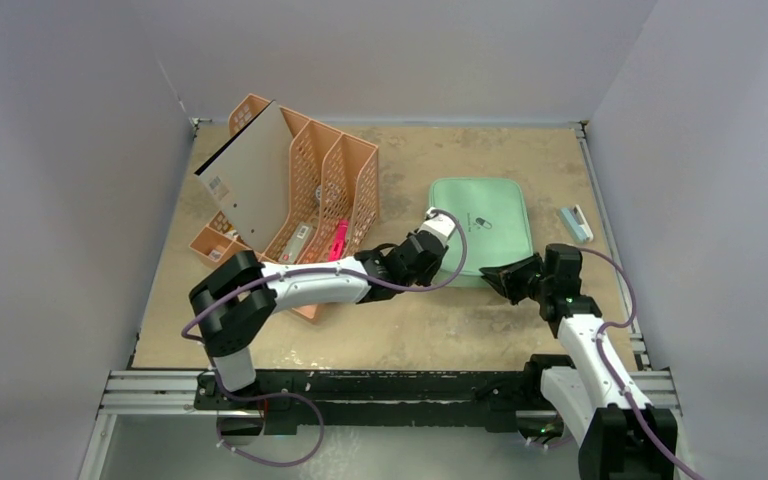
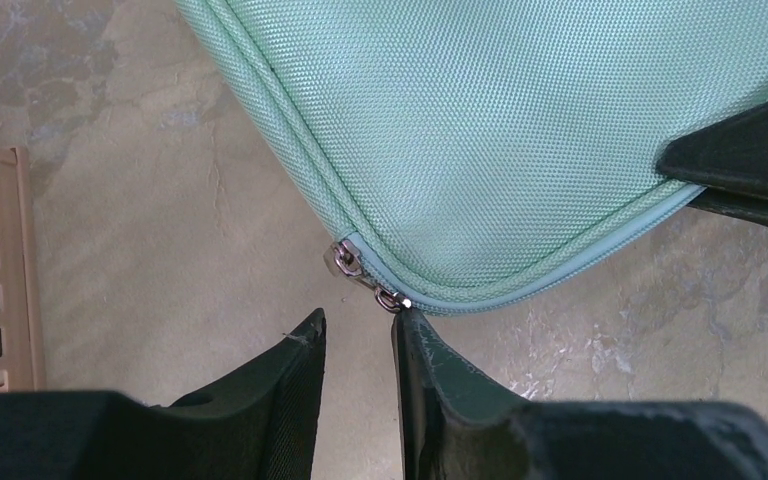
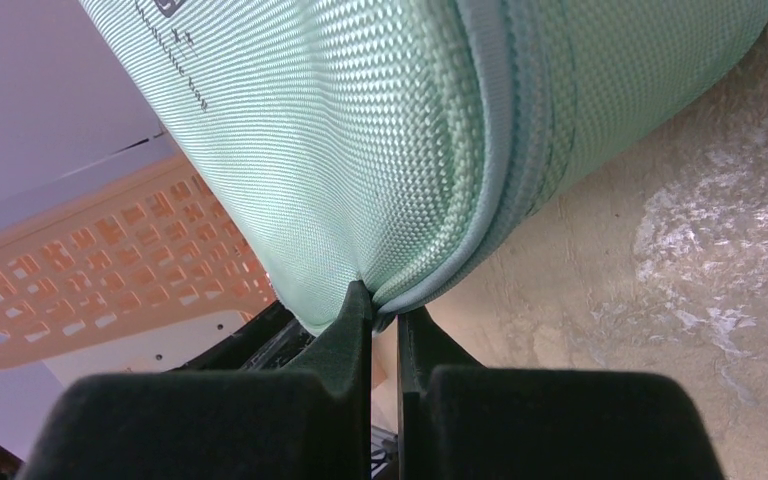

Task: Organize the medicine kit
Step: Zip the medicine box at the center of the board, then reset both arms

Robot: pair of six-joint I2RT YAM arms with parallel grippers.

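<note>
The soft, mint-green fabric medicine kit [image 1: 480,225] lay right of centre, seemingly light and floppy. The right gripper [image 3: 385,300] clenched its near seam; the left gripper [image 2: 360,322], parted and empty, faced the metal zipper pull [image 2: 360,272], the likeliest hold.

Robot lab test cell, plain white walls [image 1: 70,150] boxing a worn tabletop [image 1: 460,340], aluminium mounting rail [image 1: 160,385]
</note>
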